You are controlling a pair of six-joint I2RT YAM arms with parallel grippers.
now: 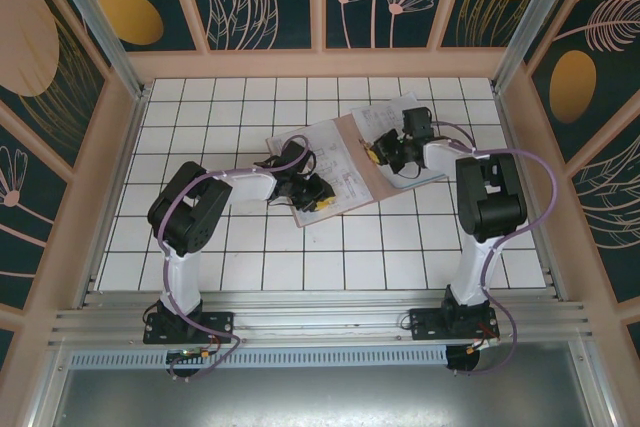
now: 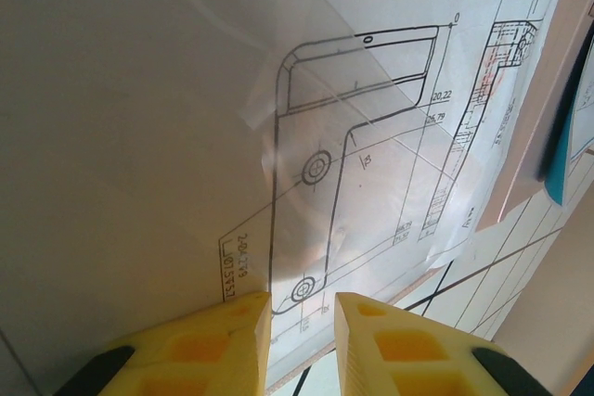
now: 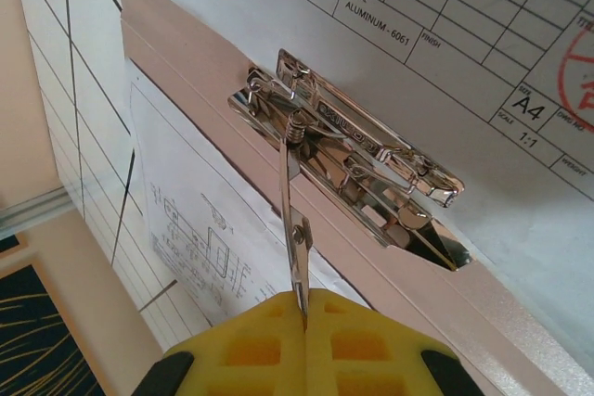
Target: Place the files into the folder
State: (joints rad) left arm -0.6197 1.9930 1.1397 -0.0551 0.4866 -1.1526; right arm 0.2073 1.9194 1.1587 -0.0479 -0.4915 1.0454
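Nearest in the left wrist view, the left gripper (image 2: pixel 302 312) is cut off by the bottom edge. Its two yellow fingers (image 2: pixel 223 345) stand apart with a narrow gap, and the lower edge of a printed sheet (image 2: pixel 353 136) crosses that gap. Whether either pad touches the paper cannot be made out. Glare washes over part of the line drawing. Farther off, at the right edge, a sliver of teal-blue sheet (image 2: pixel 560 183) is mostly out of frame.

In the right wrist view the right gripper (image 3: pixel 304 308) is pressed together on the thin clip lever (image 3: pixel 296 234), which is pinched between its pads. The lever rises from the one metal clip (image 3: pixel 371 150) fixed to the pinkish-brown folder (image 3: pixel 186 62). Two white sheets show here. The title-block sheet (image 3: pixel 445 34) lies beyond the clip and runs out of frame. The lower sheet (image 3: pixel 195 220) lies along the card's other side, its print too small to read.

From above, the one folder lies open mid-table (image 1: pixel 200 107) between the two arms, with files on both halves; overlap and the gripper bodies hide how many sheets there are
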